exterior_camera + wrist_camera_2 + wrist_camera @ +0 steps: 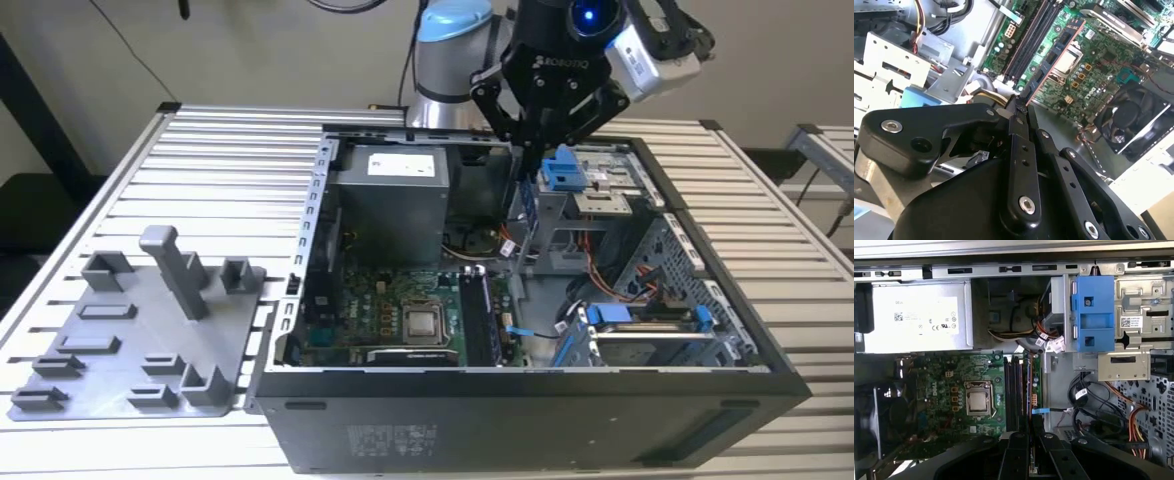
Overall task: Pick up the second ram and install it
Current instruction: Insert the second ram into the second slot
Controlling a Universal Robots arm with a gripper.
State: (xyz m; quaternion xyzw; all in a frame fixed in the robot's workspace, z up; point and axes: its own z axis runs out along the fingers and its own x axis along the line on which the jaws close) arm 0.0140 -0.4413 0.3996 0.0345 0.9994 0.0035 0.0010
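The tool (1019, 102) is clenched on one end of the second ram (1054, 59), which juts from its fingertips with black chips showing in the second wrist view. It hangs over the open computer case (534, 410), the stick above the motherboard (387, 310) (near the dark memory slots (1013, 390)). A grey fixture tray (120, 340) lies on the slatted surface (227, 160) at the exterior view's left.

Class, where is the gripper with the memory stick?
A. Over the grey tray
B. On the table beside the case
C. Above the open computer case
C: in the exterior view the gripper hangs over the open computer case, pinching the memory stick, away from the grey tray.
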